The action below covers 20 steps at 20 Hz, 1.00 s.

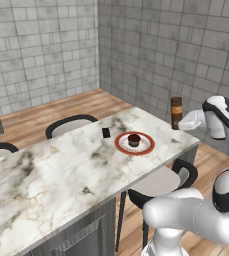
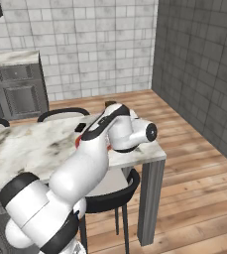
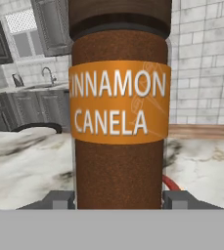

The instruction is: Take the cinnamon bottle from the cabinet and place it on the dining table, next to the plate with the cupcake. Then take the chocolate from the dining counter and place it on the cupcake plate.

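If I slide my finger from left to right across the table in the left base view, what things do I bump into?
The chocolate → the plate with the cupcake on it → the cinnamon bottle → the robot's white arm at the far right.

cinnamon bottle at table corner, plate with cupcake nearby, bare marble beyond

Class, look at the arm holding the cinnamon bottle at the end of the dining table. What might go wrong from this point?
1. The cinnamon bottle is tall and sits near the far edge of the dining table; a careless release could tip it off.
2. The plate with the cupcake is close by; lowering there might knock it.
3. The chocolate is tiny, so the later pick may miss.
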### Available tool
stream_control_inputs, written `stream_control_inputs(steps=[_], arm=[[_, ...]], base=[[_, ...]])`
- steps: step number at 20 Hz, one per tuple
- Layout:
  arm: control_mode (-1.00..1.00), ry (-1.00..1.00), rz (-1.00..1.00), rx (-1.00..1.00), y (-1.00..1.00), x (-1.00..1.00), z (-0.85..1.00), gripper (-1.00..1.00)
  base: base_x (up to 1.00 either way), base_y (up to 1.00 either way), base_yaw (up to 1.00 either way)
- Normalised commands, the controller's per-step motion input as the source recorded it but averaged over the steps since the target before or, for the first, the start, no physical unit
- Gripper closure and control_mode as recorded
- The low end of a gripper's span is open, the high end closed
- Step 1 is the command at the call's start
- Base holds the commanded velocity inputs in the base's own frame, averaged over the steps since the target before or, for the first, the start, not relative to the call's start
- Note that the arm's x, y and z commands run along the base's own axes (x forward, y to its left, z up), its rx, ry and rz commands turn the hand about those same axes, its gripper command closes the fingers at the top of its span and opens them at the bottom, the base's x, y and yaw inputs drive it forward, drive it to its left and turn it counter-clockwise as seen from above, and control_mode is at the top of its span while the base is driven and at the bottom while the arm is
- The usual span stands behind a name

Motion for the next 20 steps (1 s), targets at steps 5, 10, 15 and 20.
stream_control_inputs(steps=[5, 10, 15, 20], arm=[[-1.0, 0.0, 0.11, 0.0, -0.08, 0.39, -0.51, 1.0], [-1.0, 0.0, 0.11, 0.01, -0.15, 0.4, -0.43, 1.0], [-1.0, 0.02, 0.09, 0.02, -0.17, 0.45, -0.38, 1.0], [-1.0, 0.0, 0.05, 0.0, -0.1, 0.35, -0.44, 1.0]], base=[[0.0, 0.0, 0.0], [0.0, 0.0, 0.0], [0.0, 0.0, 0.0], [0.0, 0.0, 0.0]])
